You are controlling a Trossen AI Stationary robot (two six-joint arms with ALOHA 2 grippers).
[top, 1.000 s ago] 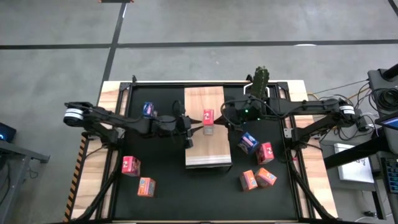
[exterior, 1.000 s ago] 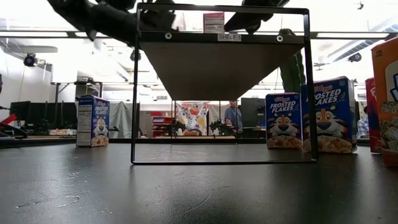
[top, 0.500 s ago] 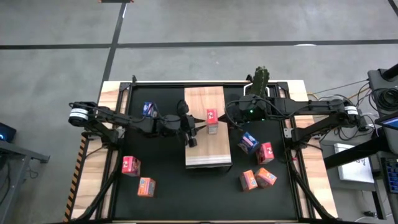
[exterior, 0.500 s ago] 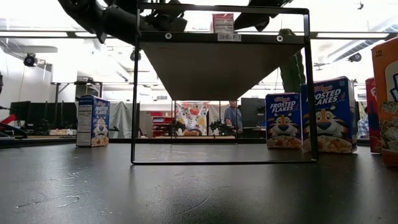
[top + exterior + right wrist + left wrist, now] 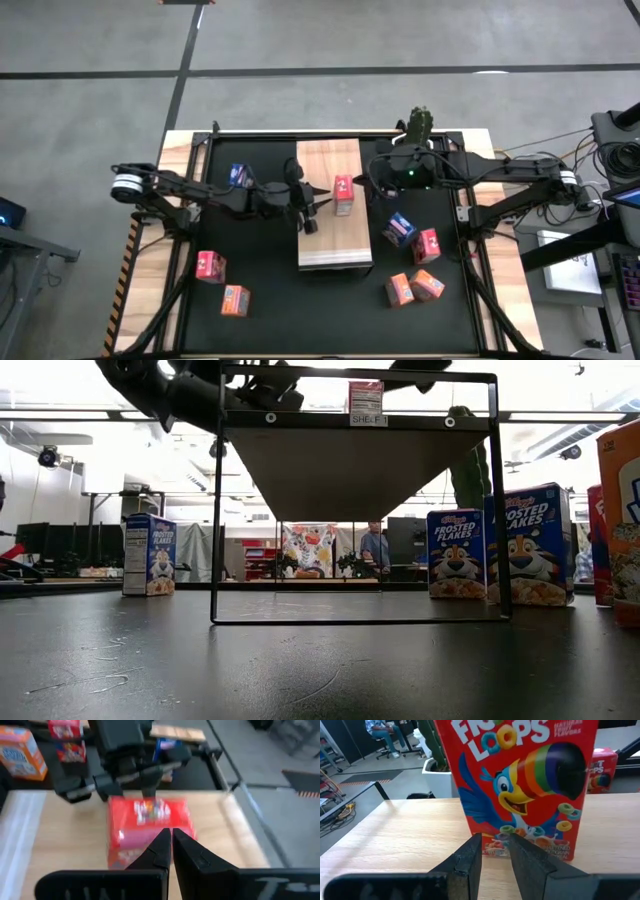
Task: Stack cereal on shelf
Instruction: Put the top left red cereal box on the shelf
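Note:
A red Froot Loops box (image 5: 343,192) stands upright on the light wood shelf (image 5: 330,245), which sits raised on a black frame (image 5: 217,510). The box also shows in the low view (image 5: 365,397). My left gripper (image 5: 322,203) is partly open at the box's left side, low on its printed front (image 5: 520,795). My right gripper (image 5: 370,185) is shut, close to the box's right side. In its wrist view its fingers (image 5: 171,840) point at the box (image 5: 150,820). My left gripper's parted fingertips (image 5: 475,845) meet the lower part of the box's printed front (image 5: 495,842), coming level from the table's left. The box stands upright with its base on the shelf board. My right gripper: I cannot tell whether its shut fingertips touch the box's other side.
On the black mat stand a blue box (image 5: 239,176), a red box (image 5: 209,266) and an orange box (image 5: 235,299) at the left. Blue (image 5: 399,229), red (image 5: 427,245) and orange (image 5: 400,290) boxes stand at the right. A potted cactus (image 5: 419,125) stands behind the shelf.
My left gripper has gone toward the table's right edge, and the red box has slid a little to the right along the shelf, still upright. My right gripper has drawn back toward the right and risen.

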